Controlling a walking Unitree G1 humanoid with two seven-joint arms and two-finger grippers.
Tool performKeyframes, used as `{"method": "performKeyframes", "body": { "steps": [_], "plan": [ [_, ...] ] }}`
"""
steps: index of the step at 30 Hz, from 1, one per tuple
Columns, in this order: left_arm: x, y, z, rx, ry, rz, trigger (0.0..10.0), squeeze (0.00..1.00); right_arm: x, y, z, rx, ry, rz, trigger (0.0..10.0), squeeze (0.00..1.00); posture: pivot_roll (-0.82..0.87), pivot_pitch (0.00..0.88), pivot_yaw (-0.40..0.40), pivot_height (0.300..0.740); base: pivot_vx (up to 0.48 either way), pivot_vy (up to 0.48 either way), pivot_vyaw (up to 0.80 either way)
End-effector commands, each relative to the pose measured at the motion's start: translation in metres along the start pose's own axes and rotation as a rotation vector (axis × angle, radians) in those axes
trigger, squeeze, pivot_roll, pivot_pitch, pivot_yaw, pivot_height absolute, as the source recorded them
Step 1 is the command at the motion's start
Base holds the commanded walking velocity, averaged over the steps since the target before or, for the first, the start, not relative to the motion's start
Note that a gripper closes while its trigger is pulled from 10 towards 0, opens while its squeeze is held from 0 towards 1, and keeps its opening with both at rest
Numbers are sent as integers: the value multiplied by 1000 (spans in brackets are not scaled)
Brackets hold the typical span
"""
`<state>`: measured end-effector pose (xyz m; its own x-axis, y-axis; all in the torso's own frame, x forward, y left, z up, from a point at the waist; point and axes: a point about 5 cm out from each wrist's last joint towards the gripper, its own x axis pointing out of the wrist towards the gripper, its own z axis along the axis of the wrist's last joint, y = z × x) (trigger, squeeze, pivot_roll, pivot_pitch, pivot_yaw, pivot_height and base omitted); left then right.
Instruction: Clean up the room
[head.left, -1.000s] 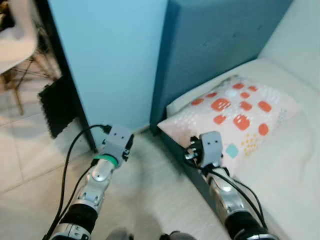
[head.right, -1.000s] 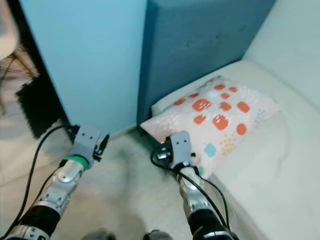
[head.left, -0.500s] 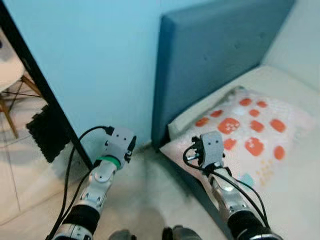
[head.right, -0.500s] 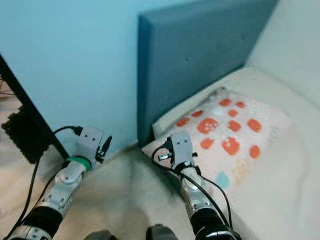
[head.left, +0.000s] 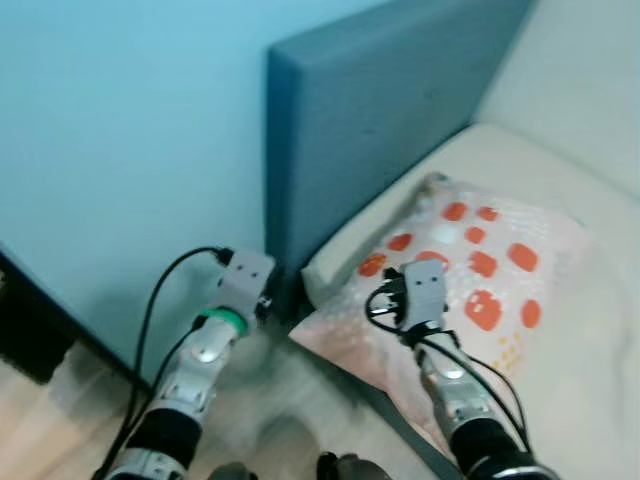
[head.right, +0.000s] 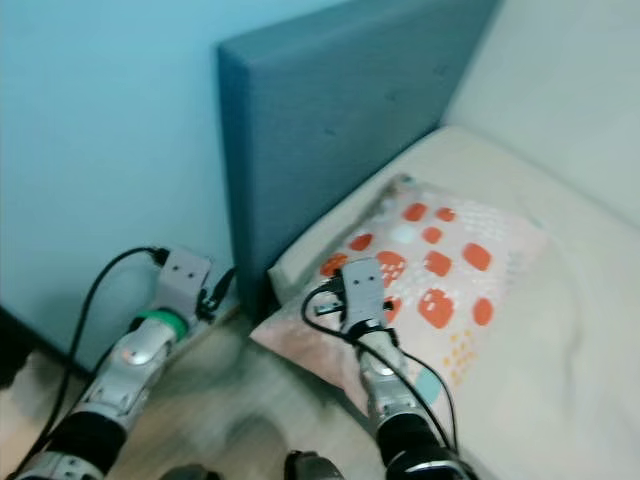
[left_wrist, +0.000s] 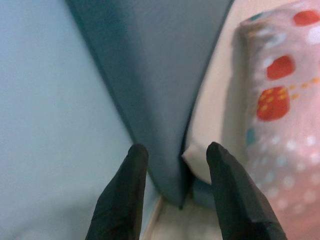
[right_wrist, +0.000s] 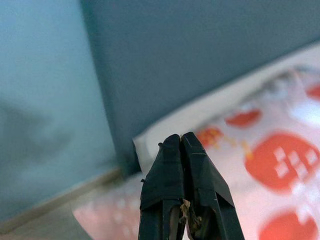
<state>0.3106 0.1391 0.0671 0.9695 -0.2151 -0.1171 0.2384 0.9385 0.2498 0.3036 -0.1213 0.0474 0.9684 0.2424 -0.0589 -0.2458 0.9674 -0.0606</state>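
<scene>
A pale pink pillow (head.left: 470, 270) with orange-red patches lies on the white mattress (head.left: 590, 380), against the blue-grey headboard (head.left: 390, 110). My right gripper (right_wrist: 180, 137) is shut with nothing between its fingers. It hovers over the pillow's (right_wrist: 270, 160) near corner and points toward the headboard. My left gripper (left_wrist: 176, 150) is open and empty. It is held low beside the bed and points at the foot of the headboard, where the mattress corner and the pillow's (left_wrist: 280, 100) edge meet. Both arms are raised in front of me.
A light blue wall (head.left: 120, 130) runs on the left up to the headboard. Pale wooden floor (head.left: 60, 430) lies beneath my arms. A dark object (head.left: 20, 330) sits low at the far left edge. A white wall (head.left: 580, 70) rises behind the bed.
The camera has swung right and toward the bed, so the chair has left view and the black item is now at the far left edge. Both arms keep their pose, and the pillow has not moved.
</scene>
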Motion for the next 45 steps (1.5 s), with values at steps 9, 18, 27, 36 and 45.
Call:
{"method": "performKeyframes", "body": {
  "steps": [9, 18, 27, 36, 45],
  "plan": [
    [-1, -8, -5, -25, 32, -22, 10000, 0, -6, -7, -8, -2, 36, -23, 10000, 0, 12, 34, 21, 740, 0, 0, -751],
    [-1, -7, -4, -32, 35, -18, 10000, 0, -6, -6, -9, 1, 36, -19, 10000, 0, 13, 35, 20, 740, 0, 0, -750],
    [0, -7, -5, -24, 47, -8, 10000, 0, -6, -6, -8, 2, 34, -13, 10000, 0, 12, 36, 20, 740, 0, 0, -750],
    [1, -3, -5, -18, 45, 9, 10000, 0, -5, -4, -8, 7, 32, -7, 10000, 0, 13, 36, 20, 740, 0, 0, -750],
    [1, -3, -3, -7, 32, 16, 10000, 0, -5, -3, -6, -1, 21, 1, 10000, 0, 13, 34, 21, 740, 373, 0, -167]
  ]
}}
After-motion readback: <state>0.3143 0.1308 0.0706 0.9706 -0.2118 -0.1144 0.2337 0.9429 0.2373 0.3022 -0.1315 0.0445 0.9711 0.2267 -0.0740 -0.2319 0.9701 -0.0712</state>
